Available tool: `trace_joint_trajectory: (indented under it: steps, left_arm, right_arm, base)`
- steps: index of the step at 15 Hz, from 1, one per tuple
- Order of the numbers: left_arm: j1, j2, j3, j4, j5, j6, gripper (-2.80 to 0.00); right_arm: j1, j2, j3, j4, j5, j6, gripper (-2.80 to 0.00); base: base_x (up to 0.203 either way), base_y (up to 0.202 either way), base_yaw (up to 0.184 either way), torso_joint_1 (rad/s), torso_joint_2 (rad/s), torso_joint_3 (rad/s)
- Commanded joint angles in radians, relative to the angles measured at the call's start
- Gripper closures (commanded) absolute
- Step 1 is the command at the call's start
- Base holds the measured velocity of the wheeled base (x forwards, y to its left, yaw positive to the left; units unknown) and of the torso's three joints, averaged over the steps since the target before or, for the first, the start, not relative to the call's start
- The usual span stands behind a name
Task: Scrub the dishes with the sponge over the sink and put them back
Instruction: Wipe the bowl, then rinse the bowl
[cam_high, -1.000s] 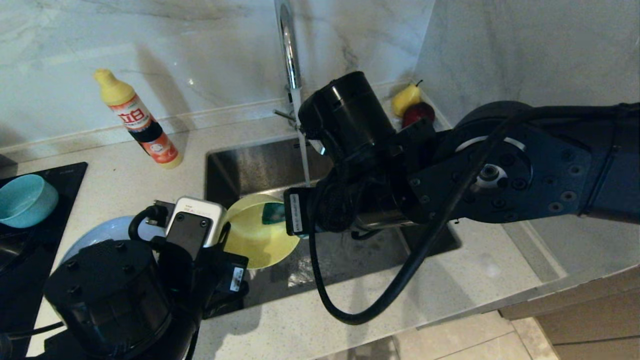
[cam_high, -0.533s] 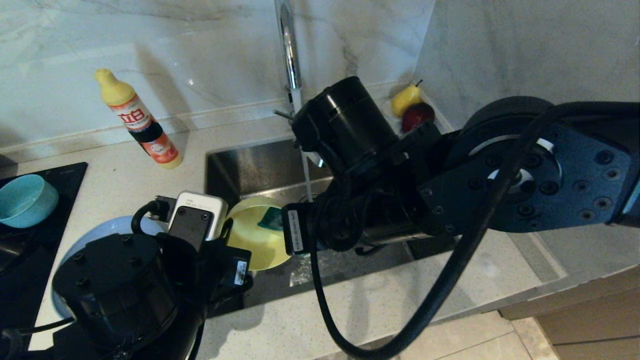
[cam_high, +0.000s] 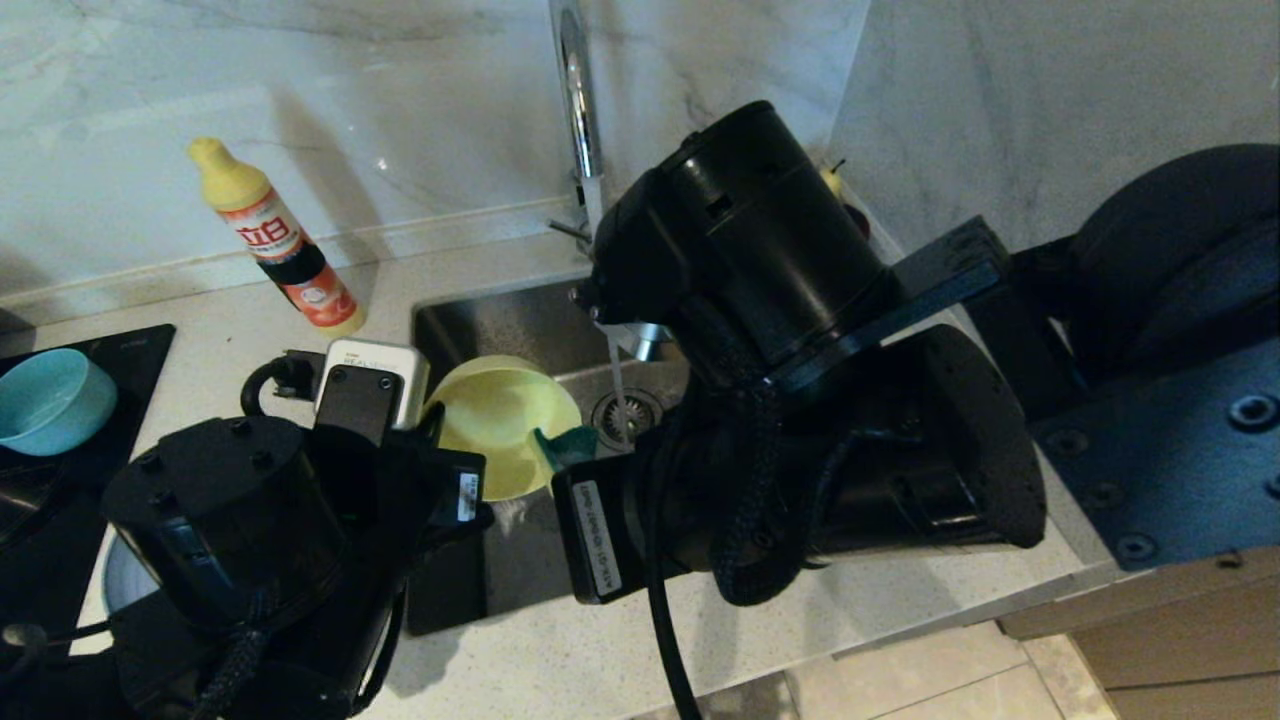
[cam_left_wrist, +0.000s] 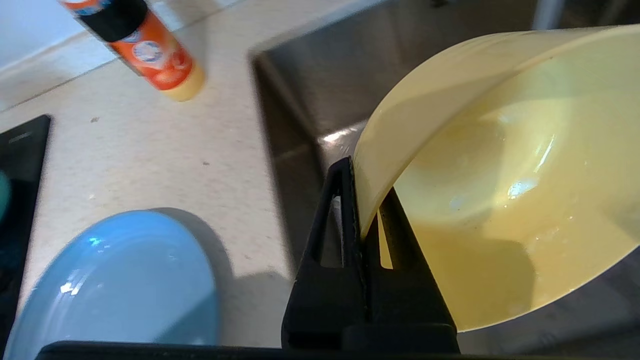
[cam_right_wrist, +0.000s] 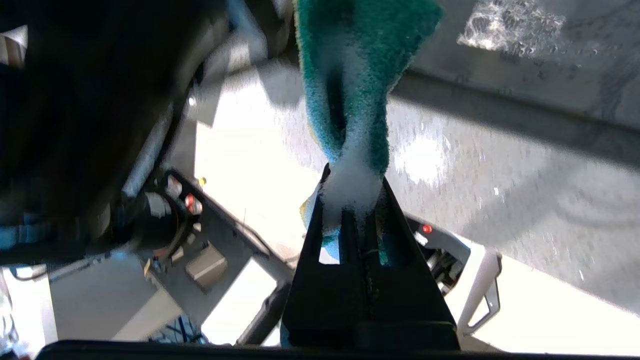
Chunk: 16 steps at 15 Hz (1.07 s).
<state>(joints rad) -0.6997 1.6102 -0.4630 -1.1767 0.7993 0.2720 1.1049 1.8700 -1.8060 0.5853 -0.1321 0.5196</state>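
Left gripper (cam_left_wrist: 367, 235) jaws pinch the yellow bowl (cam_high: 505, 425) by its rim over the sink (cam_high: 500, 320). At its 4 o'clock, right gripper (cam_right_wrist: 352, 200) jaws clench the soft, soapy sponge (cam_right_wrist: 350, 75). The wet bowl looks stiff but slippery.

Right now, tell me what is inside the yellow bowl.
The yellow bowl, pinched at its rim by the left claw over the sink, holds only a wet sheen. Its far side runs off the wrist picture, unseen.
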Motion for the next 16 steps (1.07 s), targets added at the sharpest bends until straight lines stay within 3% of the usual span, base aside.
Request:
trace_joint_trajectory:
  steps: [1, 4, 6, 9, 12, 14, 16]
  left_arm:
    - [0.044, -0.003, -0.012, -0.005, 0.003, -0.002, 0.0]
    - [0.074, 0.01, -0.03, 0.086, 0.001, -0.083, 0.0]
    - [0.074, 0.018, -0.096, 0.3, -0.02, -0.2, 0.0]
    - [0.075, -0.006, -0.283, 0.742, -0.166, -0.405, 0.0]
    - [0.078, -0.01, -0.512, 1.094, -0.351, -0.645, 0.0]
    - [0.088, 0.054, -0.607, 1.195, -0.427, -0.767, 0.0]
    - [0.107, 0.125, -0.646, 1.211, -0.463, -0.829, 0.0]
  right_arm:
    - [0.008, -0.073, 0.052, 0.002, -0.001, 0.002, 0.0]
    - [-0.015, -0.167, 0.091, 0.002, -0.002, -0.007, 0.0]
    - [-0.058, -0.236, 0.119, 0.002, -0.002, -0.025, 0.0]
    - [-0.161, -0.335, 0.144, 0.002, 0.019, -0.029, 0.0]
    - [-0.276, -0.408, 0.16, 0.001, 0.117, -0.021, 0.0]
    - [-0.321, -0.444, 0.203, -0.006, 0.165, -0.016, 0.0]
    - [-0.353, -0.467, 0.232, -0.008, 0.199, -0.006, 0.0]
  base:
    - [0.0, 0.0, 0.0, 0.0, 0.0, 0.0]
    - [0.0, 0.0, 0.0, 0.0, 0.0, 0.0]
    - [0.0, 0.0, 0.0, 0.0, 0.0, 0.0]
    - [0.0, 0.0, 0.0, 0.0, 0.0, 0.0]
    - [0.0, 0.0, 0.0, 0.0, 0.0, 0.0]
    - [0.0, 0.0, 0.0, 0.0, 0.0, 0.0]
    - [0.0, 0.0, 0.0, 0.0, 0.0, 0.0]
